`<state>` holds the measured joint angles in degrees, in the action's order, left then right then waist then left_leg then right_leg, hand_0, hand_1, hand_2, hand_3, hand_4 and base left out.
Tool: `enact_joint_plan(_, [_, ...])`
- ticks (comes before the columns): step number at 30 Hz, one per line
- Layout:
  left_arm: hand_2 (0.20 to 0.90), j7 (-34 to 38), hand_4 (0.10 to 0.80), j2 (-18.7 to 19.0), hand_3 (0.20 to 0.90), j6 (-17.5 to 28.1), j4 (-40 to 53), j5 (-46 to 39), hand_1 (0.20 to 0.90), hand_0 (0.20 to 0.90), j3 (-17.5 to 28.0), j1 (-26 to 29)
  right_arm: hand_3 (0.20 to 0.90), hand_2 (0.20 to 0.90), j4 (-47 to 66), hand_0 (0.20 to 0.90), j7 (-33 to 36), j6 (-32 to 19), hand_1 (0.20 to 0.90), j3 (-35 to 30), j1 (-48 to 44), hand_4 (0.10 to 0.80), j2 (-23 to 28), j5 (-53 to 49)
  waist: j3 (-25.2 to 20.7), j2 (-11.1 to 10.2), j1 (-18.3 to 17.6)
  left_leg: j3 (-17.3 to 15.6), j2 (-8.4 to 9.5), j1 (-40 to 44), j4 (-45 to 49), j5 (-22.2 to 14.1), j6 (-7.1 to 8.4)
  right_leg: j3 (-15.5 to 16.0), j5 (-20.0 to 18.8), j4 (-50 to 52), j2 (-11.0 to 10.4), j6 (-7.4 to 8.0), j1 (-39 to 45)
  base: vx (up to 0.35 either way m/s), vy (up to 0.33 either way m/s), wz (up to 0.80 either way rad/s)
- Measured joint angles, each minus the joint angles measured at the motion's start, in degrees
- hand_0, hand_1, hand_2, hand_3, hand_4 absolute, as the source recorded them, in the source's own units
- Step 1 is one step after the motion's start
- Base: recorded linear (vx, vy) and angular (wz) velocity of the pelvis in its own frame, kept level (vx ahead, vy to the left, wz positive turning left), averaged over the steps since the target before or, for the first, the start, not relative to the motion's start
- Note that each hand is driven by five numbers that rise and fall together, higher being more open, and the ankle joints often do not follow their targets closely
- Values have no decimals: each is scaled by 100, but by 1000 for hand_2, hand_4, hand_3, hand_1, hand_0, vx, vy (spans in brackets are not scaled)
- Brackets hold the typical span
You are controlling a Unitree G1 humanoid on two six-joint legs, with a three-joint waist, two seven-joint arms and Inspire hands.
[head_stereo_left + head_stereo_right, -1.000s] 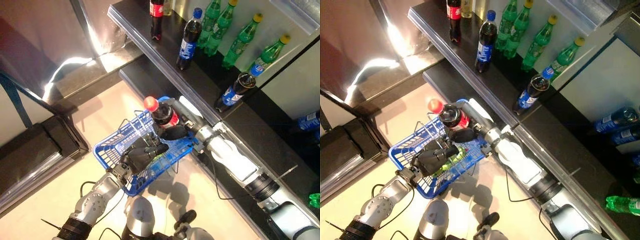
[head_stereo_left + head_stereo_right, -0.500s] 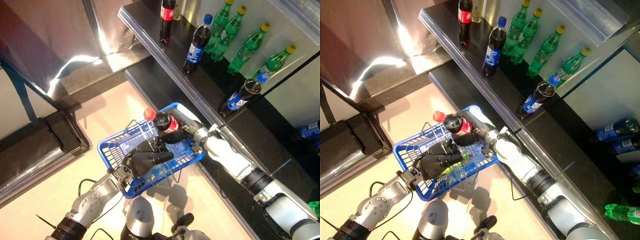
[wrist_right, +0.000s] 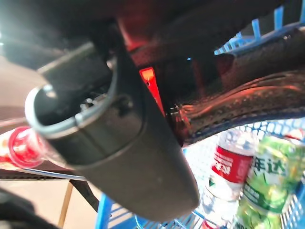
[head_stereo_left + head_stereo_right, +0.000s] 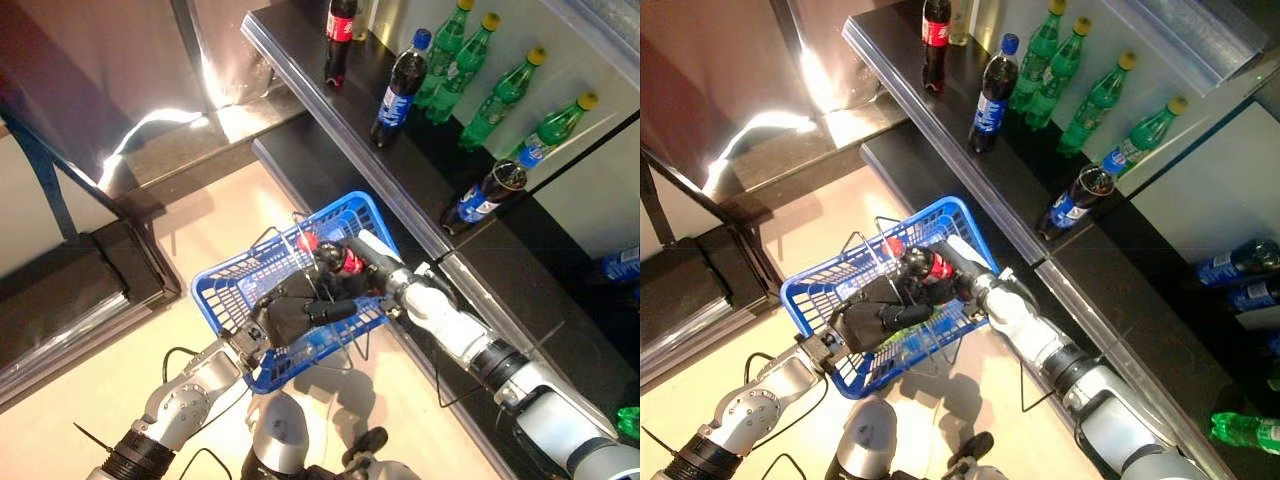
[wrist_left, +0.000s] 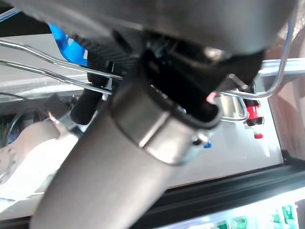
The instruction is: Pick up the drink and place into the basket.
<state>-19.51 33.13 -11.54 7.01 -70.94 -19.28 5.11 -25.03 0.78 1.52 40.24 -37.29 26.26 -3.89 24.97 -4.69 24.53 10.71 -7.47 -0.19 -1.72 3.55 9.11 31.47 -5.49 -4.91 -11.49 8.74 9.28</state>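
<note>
- Dark fingers of the right hand (image 4: 352, 283) curl round a cola bottle (image 4: 332, 260), a dark drink with a red label and red cap (image 4: 307, 242), holding it tilted with the cap end uppermost, down inside the basket.
- Blue plastic mesh forms the shopping basket (image 4: 227, 283), which hangs in the air above the pale floor (image 4: 90, 395); the cola bottle lies within its walls, between its wire handles.
- Black and bulky, the left hand (image 4: 285, 316) is at the near side of the basket; its fingers are closed round the wire handles (image 5: 57, 67), which cross its own wrist view.
- Inside the basket, the right wrist view shows a clear bottle with a red label (image 3: 224, 167) and a green-labelled bottle (image 3: 264, 176) lying side by side at the bottom.
- Beyond the basket runs a black shelf (image 4: 300, 60) with a metal edge.
- On that shelf stand another red-labelled cola bottle (image 4: 340, 28), a blue-capped dark bottle (image 4: 398, 88), and a row of green bottles with yellow caps (image 4: 480, 65).
- A second blue-labelled dark bottle (image 4: 482, 195) stands farther along, well apart from the basket.
</note>
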Motion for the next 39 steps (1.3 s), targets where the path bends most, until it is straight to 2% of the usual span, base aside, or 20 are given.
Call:
enact_joint_plan(15, [300, -252, 100, -1, 200, -338, 250, 504, 300, 300, -50, 235, 200, 300, -136, 300, -306, 358, 300, -1, -9, 100, -183, 337, 0, 0, 32, 9, 6, 1, 3, 1, 0, 10, 0, 0, -3, 1, 7, 0, 0, 0])
enact_joint_plan(25, [300, -354, 100, 15, 200, -344, 326, 901, 300, 300, -142, 448, 200, 300, -136, 300, -568, 415, 300, 42, -114, 100, -182, 1308, 0, 0, 36, 18, 12, 1, 16, 2, 0, 16, 0, 0, -6, 1, 18, 0, 0, 0])
enact_joint_plan(32, [300, -371, 100, 37, 200, -416, 327, 910, 300, 300, -275, 638, 200, 300, -164, 300, -845, 417, 300, 337, -614, 100, -122, 2062, 0, 0, 40, 26, 13, 4, 20, 2, 0, 25, 0, 0, -6, 1, 25, 0, 0, 0])
enact_joint_plan(39, [300, -396, 100, 124, 200, -568, 327, 1129, 300, 300, -522, 930, 200, 300, -757, 300, -994, 344, 300, 564, -1032, 100, -257, 2515, -1, -1, 74, 114, 53, 3, 61, 1, 0, 125, 17, 0, -25, 21, 110, 6, -4, 7])
